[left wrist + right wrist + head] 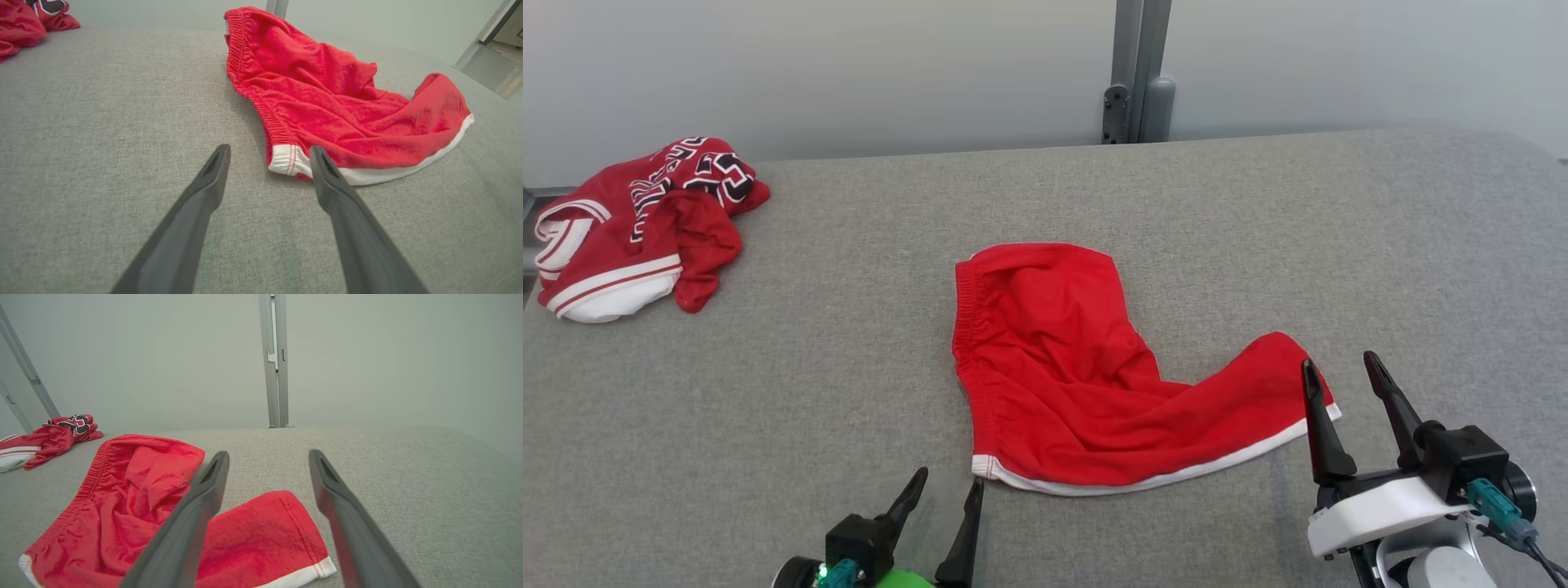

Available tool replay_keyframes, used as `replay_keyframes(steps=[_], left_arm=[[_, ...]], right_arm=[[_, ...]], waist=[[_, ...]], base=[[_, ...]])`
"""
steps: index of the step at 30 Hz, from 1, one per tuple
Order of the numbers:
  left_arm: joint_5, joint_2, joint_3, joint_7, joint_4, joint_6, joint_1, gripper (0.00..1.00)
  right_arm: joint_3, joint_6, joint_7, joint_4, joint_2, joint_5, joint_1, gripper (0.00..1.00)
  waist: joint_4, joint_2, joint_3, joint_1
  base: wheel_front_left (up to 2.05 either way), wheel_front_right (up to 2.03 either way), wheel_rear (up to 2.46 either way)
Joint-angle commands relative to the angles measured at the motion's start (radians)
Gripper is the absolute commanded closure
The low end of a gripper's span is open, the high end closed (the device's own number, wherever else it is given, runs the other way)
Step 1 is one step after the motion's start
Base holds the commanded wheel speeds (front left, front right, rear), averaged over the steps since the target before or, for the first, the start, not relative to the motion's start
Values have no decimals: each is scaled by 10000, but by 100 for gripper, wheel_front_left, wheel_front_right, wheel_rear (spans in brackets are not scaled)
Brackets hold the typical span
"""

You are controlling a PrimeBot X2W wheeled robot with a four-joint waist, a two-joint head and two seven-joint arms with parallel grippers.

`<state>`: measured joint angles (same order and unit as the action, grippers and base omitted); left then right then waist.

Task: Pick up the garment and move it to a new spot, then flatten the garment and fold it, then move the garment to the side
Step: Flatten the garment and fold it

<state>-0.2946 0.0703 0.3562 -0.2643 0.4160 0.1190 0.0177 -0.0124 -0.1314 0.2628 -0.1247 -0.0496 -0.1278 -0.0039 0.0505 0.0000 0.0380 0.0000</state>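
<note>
On the grey surface (768,392), red shorts (1062,367) stretch left-to-right, waistband leftward; left fingers (966,531), right fingers (1319,433) spread empty.

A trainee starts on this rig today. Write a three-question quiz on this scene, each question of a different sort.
1. True or false: the left tool is shut on the red shorts.
2. Which part of the shorts lies nearest the right tool? A) the elastic waistband B) the white-trimmed leg end C) a pocket
3. Fill in: the crumpled jersey lies at the far ____ corner of the grey table.
Key: 1 false, it is open and holds nothing. 2 B. 3 left.
</note>
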Motion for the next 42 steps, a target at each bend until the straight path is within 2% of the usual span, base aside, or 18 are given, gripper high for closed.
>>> replay_keyframes(steps=[1, 8, 20, 22, 24, 25, 27, 28, 36, 42], left_arm=[[22, 28, 63, 1, 239, 43, 248, 0], [-226, 5, 378, 1, 1212, 98, 857, 0], [-436, 59, 568, -1, 1474, 117, 1207, 0], [-524, 89, 702, -1, 1487, 120, 1222, 15], [-585, 141, 817, -1, 1491, 121, 1248, 50], [-600, 162, 868, -1, 1475, 122, 1261, 56], [-688, 200, 963, -1, 1432, 122, 1283, 82], [-732, 223, 1011, -1, 1413, 123, 1291, 99], [-956, 380, 1234, -1, 1222, 123, 1318, 100], [-990, 598, 938, -1, 878, 117, 1176, 100]], right_arm=[[-23, 13, 30, -35, -18, 63, 7, 0], [-84, 13, 30, -114, -18, 116, -141, 0], [-17, 13, 30, -147, -17, 46, -214, 0], [14, 13, 30, -147, -17, 36, -216, 0], [43, 14, 30, -145, -17, 33, -228, 0], [57, 14, 30, -148, -17, 33, -237, 0], [86, 14, 30, -144, -17, 23, -244, 0], [105, 14, 30, -147, -17, 22, -245, 0], [373, 14, 30, -398, -17, 281, -197, 0], [380, 14, 30, -1201, -129, 919, -155, 0]], waist=[[-173, 0, 128, 0], [-588, 0, 390, 0], [-943, 0, 579, 0], [-962, 0, 593, 0], [-972, 0, 607, 0], [-973, 0, 616, 0], [-970, 0, 633, 0], [-966, 0, 641, 0], [-883, 0, 685, 0], [-741, 0, 741, 0]], base=[[0, 0, 0], [0, 0, 0], [0, 0, 0], [0, 0, 0], [0, 0, 0], [0, 0, 0], [0, 0, 0], [0, 0, 0], [0, 0, 0], [0, 0, 0]])
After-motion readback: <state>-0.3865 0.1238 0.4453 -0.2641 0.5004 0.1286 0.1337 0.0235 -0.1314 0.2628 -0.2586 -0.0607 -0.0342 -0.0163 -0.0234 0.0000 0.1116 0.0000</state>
